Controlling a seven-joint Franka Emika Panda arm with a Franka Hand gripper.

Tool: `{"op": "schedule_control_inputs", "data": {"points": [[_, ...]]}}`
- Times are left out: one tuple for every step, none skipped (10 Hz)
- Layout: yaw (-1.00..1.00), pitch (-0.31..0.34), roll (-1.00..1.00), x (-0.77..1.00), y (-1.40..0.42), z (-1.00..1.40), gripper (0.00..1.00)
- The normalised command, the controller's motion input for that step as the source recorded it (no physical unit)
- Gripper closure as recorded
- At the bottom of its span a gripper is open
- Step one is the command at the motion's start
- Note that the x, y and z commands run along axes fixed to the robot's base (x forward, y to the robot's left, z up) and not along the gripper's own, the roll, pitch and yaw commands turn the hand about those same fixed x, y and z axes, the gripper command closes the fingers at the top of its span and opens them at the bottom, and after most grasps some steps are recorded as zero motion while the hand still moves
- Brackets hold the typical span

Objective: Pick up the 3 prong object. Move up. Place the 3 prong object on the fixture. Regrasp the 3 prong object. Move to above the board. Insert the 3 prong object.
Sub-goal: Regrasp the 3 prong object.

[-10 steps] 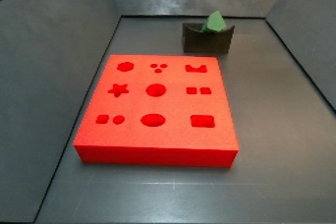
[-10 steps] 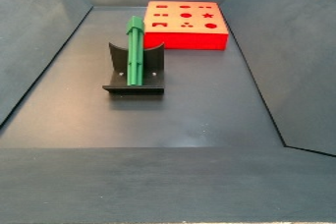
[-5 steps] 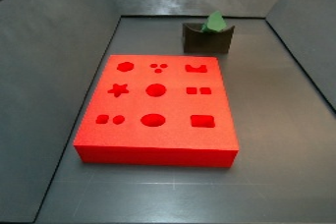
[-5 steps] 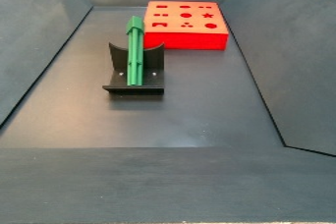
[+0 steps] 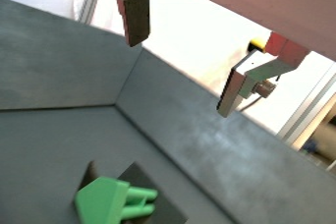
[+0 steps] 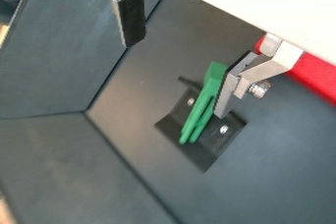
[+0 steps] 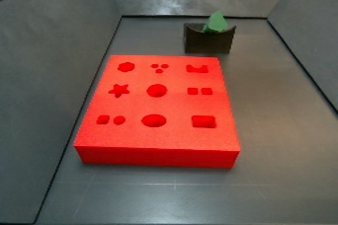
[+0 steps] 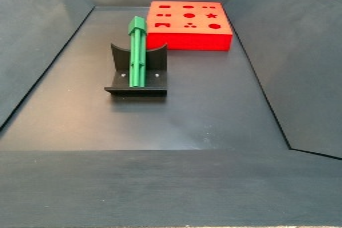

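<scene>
Hovering over the dark floor (image 8: 201, 102), the gripper (image 6: 184, 56) gapes empty.

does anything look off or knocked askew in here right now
Nothing stands out. The 3 prong object leans on the fixture, the board lies flat and unmarked, and the pincer is open above the piece in both wrist views, holding nothing.

Robot test rig, dark grey walled bin (image 8: 54, 62), fixture (image 8: 138, 82), red board (image 7: 158, 111), jaws parted above
</scene>
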Motion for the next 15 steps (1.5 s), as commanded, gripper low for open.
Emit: {"op": "schedule_control_inputs", "data": {"points": [[0.18,0.196,0.85,0.11,-0.05,-0.01,0.00],[0.19,0.179,0.66,0.11,-0.05,-0.01,0.00],[0.21,0.148,0.41,0.11,-0.05,-0.01,0.00],[0.22,0.116,0.28,0.10,-0.04,0.00,0.00],[0.22,0.065,0.20,0.09,-0.04,0.00,0.00],[0.22,0.042,0.18,0.08,-0.04,-0.01,0.00],[0.13,-0.012,0.22,0.03,0.04,-1.00,0.00],[0.11,-0.024,0.21,0.03,0.04,-1.00,0.00],[0.09,-0.051,0.19,0.04,0.04,-1.00,0.00],[0.07,-0.076,0.13,0.05,0.03,-1.00,0.00],[0.05,-0.089,0.09,0.05,0.03,-1.00,0.00],[0.03,-0.093,0.08,0.06,0.03,-1.00,0.00],[0.01,-0.093,0.06,0.06,0.03,-1.00,0.00],[-0.01,-0.088,0.06,0.07,0.03,-1.00,0.00],[-0.02,-0.074,0.06,0.07,0.02,-1.00,0.00]]}}
